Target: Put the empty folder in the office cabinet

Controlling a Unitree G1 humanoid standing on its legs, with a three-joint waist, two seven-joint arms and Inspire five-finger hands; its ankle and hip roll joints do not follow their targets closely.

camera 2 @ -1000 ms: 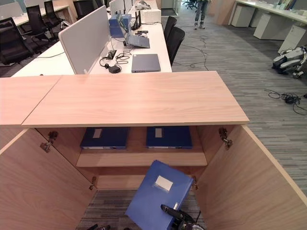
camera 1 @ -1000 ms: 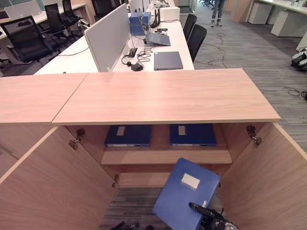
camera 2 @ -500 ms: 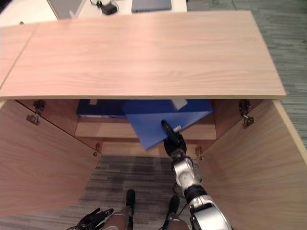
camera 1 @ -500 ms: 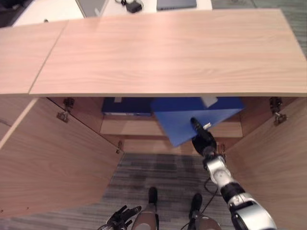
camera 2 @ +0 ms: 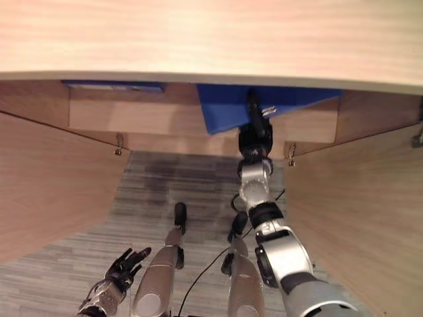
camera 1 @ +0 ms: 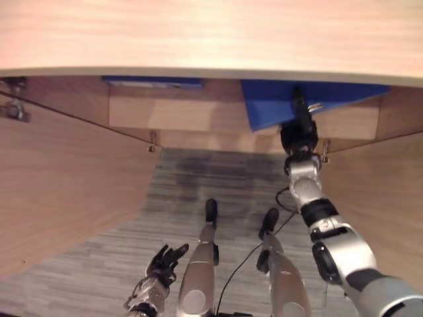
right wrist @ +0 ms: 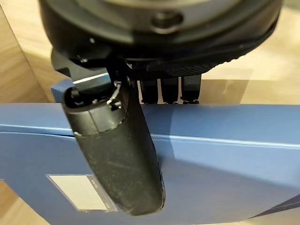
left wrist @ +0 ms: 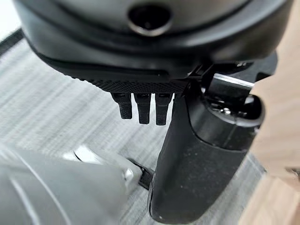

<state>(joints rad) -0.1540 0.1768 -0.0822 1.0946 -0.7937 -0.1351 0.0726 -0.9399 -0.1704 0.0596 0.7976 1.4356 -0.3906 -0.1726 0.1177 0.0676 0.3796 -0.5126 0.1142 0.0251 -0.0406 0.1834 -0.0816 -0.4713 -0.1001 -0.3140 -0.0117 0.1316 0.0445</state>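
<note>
- Now my folder (camera 1: 277, 105) sits further in under the cabinet top (camera 1: 211, 33) than it did half a second ago, and less of its blue shows. My head has tipped down too, so the whole view has slid and I see more floor.
- My right hand (camera 1: 299, 129) is clamped on the folder. From my wrist I see my thumb (right wrist: 117, 154) lying across its flat blue face, and my fingers (right wrist: 168, 89) go over its near edge to the far side.
- From my hand, the folder lies at about 12 o'clock, straight ahead and going into the cabinet. Its near corner points back at about 7 o'clock from my hand.
- I think its long side runs across the cabinet, from 9 to 3 o'clock, and it looks a bit tilted, not flat yet.
- Beneath it is another blue folder on the shelf (camera 1: 165, 112). I think the folder must go further in at 12 o'clock and come down flat before I let go.
- One more blue folder (camera 1: 152, 81) lies on the shelf at about 10 o'clock from my hand, well apart from mine.
- My left hand (camera 1: 165, 261) hangs low by the floor at about 7 o'clock, fingers loose and spread, holding nothing. My right hand is the near one by far.
</note>
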